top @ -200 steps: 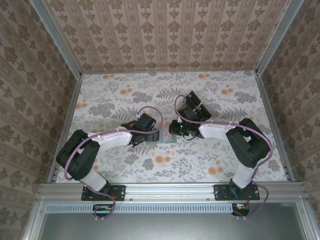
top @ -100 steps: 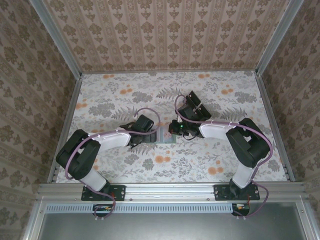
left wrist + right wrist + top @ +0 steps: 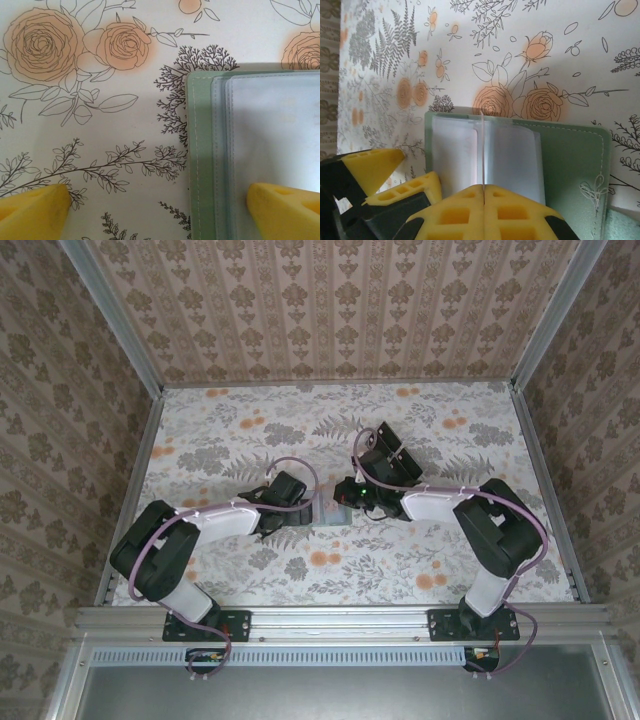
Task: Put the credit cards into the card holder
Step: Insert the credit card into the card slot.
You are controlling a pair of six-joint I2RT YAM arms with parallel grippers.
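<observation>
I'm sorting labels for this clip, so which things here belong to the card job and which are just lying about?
Part of the job: card holder; clear sleeve pages in it; edge-on sleeve page pinched in the shut right fingers; open left fingers.
Just there: floral table cover; patterned walls.

Dull-green card holder point(image 3: 570, 160) lies flat on the floral tabletop point(image 3: 570, 60), roughly mid-table. It has pale stitching along its edge and a small flower-like mark near one corner. Pale grey-blue to whitish clear sleeve pages lie stacked on one end of it, edges stepped and slightly offset, the rest of the green face bare. One page looks upright, seen edge-on across the stack.
</observation>
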